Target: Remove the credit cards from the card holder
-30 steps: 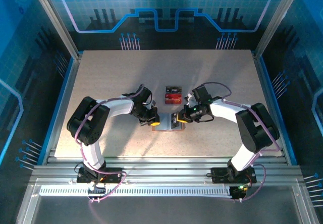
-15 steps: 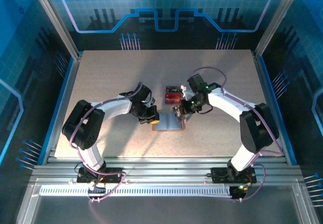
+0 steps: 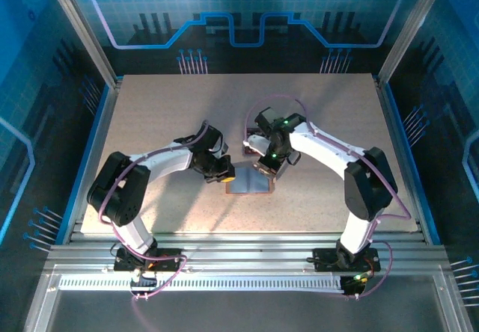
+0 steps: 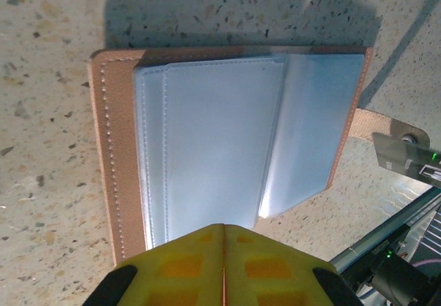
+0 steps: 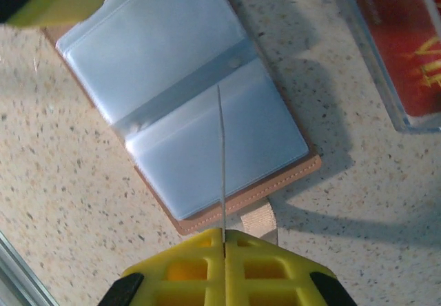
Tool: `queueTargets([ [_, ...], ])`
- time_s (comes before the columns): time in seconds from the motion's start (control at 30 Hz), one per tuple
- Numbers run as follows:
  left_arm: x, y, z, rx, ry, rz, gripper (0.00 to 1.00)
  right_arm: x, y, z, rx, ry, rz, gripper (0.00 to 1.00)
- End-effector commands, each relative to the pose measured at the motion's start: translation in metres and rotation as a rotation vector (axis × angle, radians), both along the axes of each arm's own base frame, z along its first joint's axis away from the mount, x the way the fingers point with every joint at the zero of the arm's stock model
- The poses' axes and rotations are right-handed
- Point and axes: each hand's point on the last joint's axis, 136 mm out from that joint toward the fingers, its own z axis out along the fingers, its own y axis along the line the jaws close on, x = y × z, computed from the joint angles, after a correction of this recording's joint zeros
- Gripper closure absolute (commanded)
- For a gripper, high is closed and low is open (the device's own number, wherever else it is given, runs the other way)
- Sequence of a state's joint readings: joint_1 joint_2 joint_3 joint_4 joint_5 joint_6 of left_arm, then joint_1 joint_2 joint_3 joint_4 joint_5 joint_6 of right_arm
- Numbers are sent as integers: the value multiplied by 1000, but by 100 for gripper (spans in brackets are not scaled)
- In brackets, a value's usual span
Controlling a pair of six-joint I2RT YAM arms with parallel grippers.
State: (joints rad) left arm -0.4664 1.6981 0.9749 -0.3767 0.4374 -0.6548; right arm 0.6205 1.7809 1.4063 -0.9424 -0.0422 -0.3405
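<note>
- The holder (image 4: 220,140) lies spread open on the table (image 5: 69,147), right under and ahead of both claws, with its tab (image 5: 258,218) nearest the right claw.
- Its grey pockets (image 5: 207,134) show no red in either wrist view, so I judge them emptied, though a card tucked deep could be hidden.
- The right claw (image 5: 224,237) is pinched narrow on a thin flat sheet seen edge-on, which reads as a held card (image 5: 220,154). It sticks straight out ahead of the fingertips, above the holder's near half.
- The left claw (image 4: 224,233) is closed with nothing between its fingers. Its tips sit over the holder's rim, but I cannot tell whether they touch.
- Ahead and to the right of the right claw, just beside the holder, stands a clear tray (image 5: 372,65) with a red card (image 5: 406,37) lying flat in it. How many lie there I cannot tell.
- Done so far, as I judge it: one card is clear of the pockets.
- Left: carry the held card over to the tray, let it go, and check the pockets for any more.
</note>
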Motion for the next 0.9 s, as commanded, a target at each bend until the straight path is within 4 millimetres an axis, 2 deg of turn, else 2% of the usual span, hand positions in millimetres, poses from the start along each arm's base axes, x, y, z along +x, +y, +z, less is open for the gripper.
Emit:
queueTargets([
  [0.0, -3, 7, 3, 0, -8, 25, 92, -7, -3, 0, -80, 8, 209, 100],
  [0.33, -8, 19, -2, -32, 2, 82, 92, 16, 2, 14, -131, -38, 403, 100],
  [0.47, -10, 24, -2, -28, -1, 96, 91, 31, 7, 22, -133, -67, 434, 100],
  [0.87, -8, 29, -2, -39, 3, 121, 91, 85, 4, 51, -140, -135, 464, 100],
])
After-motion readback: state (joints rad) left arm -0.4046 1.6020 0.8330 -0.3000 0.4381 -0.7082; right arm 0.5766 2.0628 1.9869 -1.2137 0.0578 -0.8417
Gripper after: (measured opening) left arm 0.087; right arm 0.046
